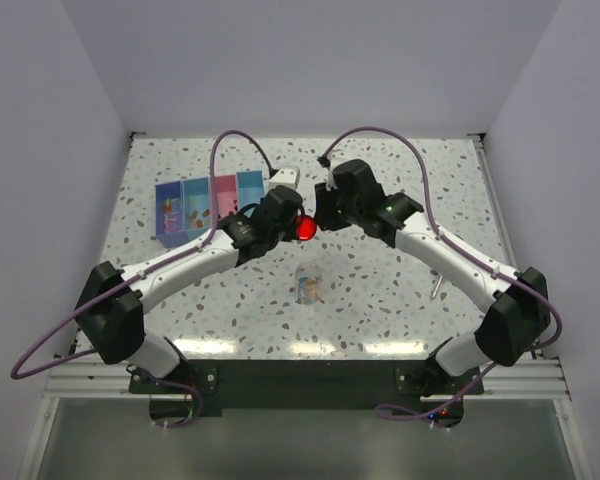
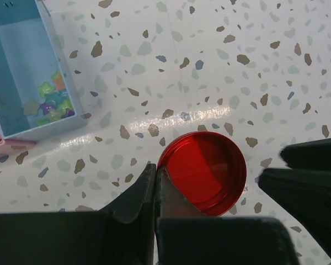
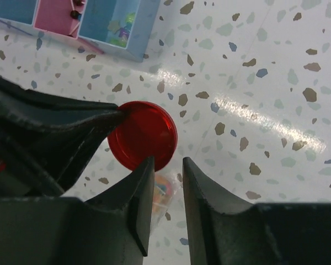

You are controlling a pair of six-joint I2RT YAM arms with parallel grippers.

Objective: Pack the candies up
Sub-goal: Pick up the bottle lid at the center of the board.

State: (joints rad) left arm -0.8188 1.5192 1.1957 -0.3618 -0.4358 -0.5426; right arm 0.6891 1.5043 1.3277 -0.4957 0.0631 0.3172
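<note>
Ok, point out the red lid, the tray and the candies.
red lid [image 2: 207,168]: left wrist view, centre of its disc.
tray [image 1: 196,187]: top view, bare end of a blue compartment.
candies [image 2: 51,104]: left wrist view, pile in the light-blue compartment.

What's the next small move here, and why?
Probably draw the right claw back from the red lid. Its jaws stand apart with nothing gripped between them, while the left claw is shut on the lid's rim.
</note>
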